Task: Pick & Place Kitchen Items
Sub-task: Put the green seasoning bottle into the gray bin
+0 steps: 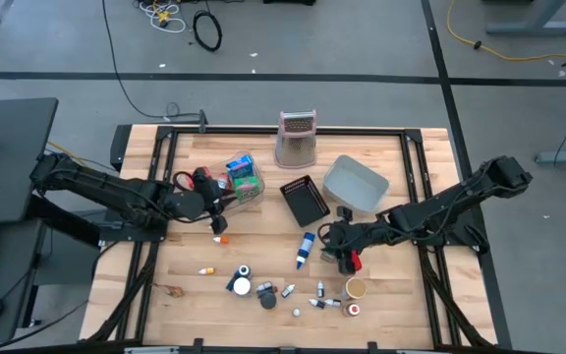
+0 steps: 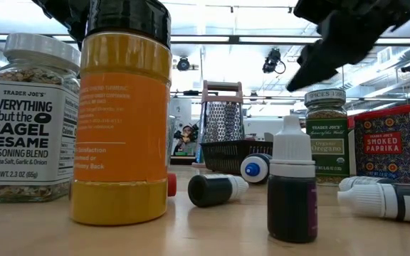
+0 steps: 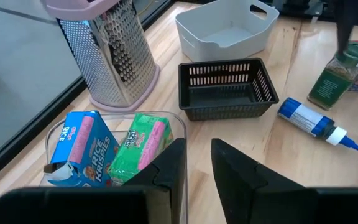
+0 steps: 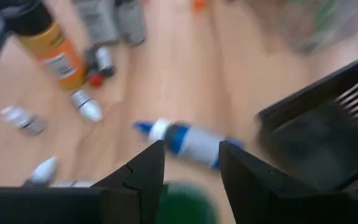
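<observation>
My left gripper [image 1: 222,200] [image 3: 197,167] stands open at the near side of the clear tray [image 3: 180,119], nothing between its fingers. In the tray lie a blue packet [image 3: 79,146] and a green packet [image 3: 143,143]. My right gripper [image 1: 335,236] [image 4: 191,168] is open and hangs close over a green-lidded oregano jar [image 2: 326,135] [image 3: 335,78], which stands upright beside a red paprika can [image 2: 390,153] [image 1: 354,261]. The jar's green lid [image 4: 185,208] shows low between the fingers. A blue-white bottle [image 1: 306,249] [image 4: 188,140] lies on its side just beyond. My right gripper comes at the oregano jar from above, slanting down, with its fingers on either side of the lid [image 4: 185,208]. Whether they touch the lid I cannot tell; the jar stands upright on the table.
A metal grater stand [image 1: 297,138], a black mesh basket [image 1: 304,200] and a grey bin [image 1: 355,183] sit at the far middle. Small vials, jars and a tan can [image 1: 356,287] are scattered along the near edge, among them an orange jar [image 2: 123,107].
</observation>
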